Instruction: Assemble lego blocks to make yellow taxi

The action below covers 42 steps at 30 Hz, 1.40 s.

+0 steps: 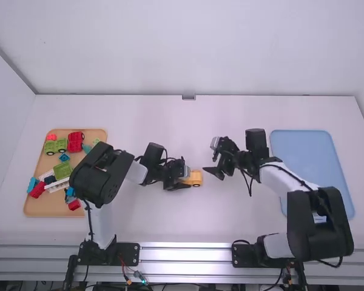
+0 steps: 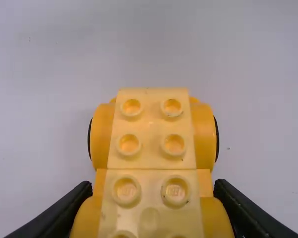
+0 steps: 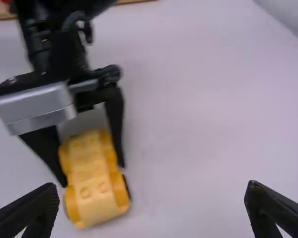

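Midway across the white desk (image 1: 200,224), left fingers (image 2: 238,206) open around the studded yellow plastic car base (image 2: 151,129). Right fingers (image 3: 30,210) wide, just right of it. Advise: keep base level, square up before closing.

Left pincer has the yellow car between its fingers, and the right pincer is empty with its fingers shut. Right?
Not quite: the right pincer is open, its fingers wide apart, as the right wrist view shows. It is indeed empty, and the left pincer does have the yellow car between its fingers.
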Motion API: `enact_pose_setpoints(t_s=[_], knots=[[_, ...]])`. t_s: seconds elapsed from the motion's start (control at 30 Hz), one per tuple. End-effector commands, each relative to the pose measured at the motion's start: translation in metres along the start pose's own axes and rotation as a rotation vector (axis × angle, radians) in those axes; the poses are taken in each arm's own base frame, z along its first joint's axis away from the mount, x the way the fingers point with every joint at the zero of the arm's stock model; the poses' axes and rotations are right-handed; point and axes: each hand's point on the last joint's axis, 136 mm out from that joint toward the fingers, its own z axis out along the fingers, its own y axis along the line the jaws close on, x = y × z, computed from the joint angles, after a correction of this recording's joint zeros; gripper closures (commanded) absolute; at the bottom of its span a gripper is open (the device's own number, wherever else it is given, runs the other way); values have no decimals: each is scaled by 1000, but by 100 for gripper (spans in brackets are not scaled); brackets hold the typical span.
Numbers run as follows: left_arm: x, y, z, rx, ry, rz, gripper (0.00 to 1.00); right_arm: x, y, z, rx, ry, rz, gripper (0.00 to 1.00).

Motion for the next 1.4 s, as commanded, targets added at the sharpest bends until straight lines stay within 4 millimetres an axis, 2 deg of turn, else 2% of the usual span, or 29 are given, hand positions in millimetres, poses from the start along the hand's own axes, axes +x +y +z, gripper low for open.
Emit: enact_pose_setpoints(t_s=[0.0,0.03,0.07,0.1,0.2,0.33,0.43,0.5,0.53,0.57,0.63,0.67,0.7,0.77,0.8,0.83,0.87,0.97,1.0,1.2,1.3,1.33,1.37], knots=[[4,9,2,-14,40,-9,17,20,-9,-5,143,108,141,1],[3,10,2,-9,43,-16,10,21,-11,-7,179,118,150,1],[3,11,2,-8,45,-18,8,22,-11,-8,189,121,153,2],[1,14,2,-4,50,-25,1,22,-10,-10,224,127,158,1],[-1,20,2,-10,68,-34,3,20,-7,-10,246,128,143,2],[-11,27,-11,-25,122,-58,1,15,-3,-6,238,111,119,2],[-38,31,-42,-33,147,-95,1,17,-4,-7,243,113,124,2],[-49,32,-59,-41,155,-116,1,16,-7,-9,250,108,124,1],[-56,34,-76,-60,175,-142,1,15,-8,-9,251,102,124,1],[-58,35,-82,-68,179,-151,1,15,-8,-9,253,101,124,1],[-69,40,-112,-125,196,-245,1,15,-11,-11,264,96,123,1],[-72,47,-135,-197,201,-361,1,15,-12,-11,266,94,124,1],[-72,47,-135,-197,201,-361,1,15,-12,-11,266,94,124,1],[-60,64,-180,-382,216,-590,1,11,-15,-11,278,77,146,2],[-52,69,-195,-451,228,-665,1,9,-16,-12,284,68,152,1],[-48,71,-202,-483,235,-698,1,8,-17,-12,287,64,154,2],[-24,76,-235,-637,266,-876,1,5,-19,-12,292,53,145,1],[13,71,-281,-849,306,-1125,1,-1,-21,-12,299,31,124,1],[32,63,-301,-927,311,-1240,1,-5,-22,-11,305,19,111,1],[83,36,-338,-1013,355,-1373,1,-17,-24,-11,316,-18,77,1],[121,21,-371,-1215,369,-1559,1,-20,-27,-12,324,-31,69,1],[125,19,-375,-1240,371,-1582,1,-20,-27,-12,325,-31,69,1],[139,10,-387,-1314,384,-1657,1,-20,-27,-12,328,-32,67,1]])
